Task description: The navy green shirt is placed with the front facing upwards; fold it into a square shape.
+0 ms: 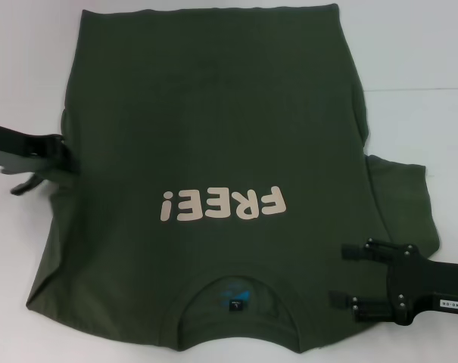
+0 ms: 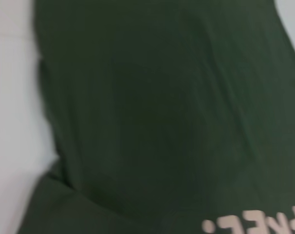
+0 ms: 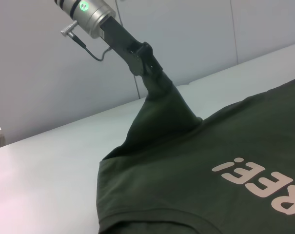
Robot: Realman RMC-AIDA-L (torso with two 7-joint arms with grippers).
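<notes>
— Shirt first: where do you see it?

— You see the navy green shirt [image 1: 213, 151] lying flat on the white bench [image 1: 418, 68], front side up. The pale "FREE!" print [image 1: 222, 204] reads upside down from the head view, and the collar [image 1: 236, 291] with its small blue label [image 1: 235, 305] is on the side near the robot.

— What is your left gripper doing?

— Your left gripper [image 1: 62, 155] is at the shirt's left edge. In the right wrist view its fingers [image 3: 157, 80] are pinched on the cloth and lift it up into a little tent.

— And your right gripper?

— Your right gripper [image 1: 342, 276] sits low at the right side, near the right sleeve [image 1: 403, 200]. Its two fingers [image 1: 365, 252] are spread apart over the cloth and pinch nothing.
</notes>
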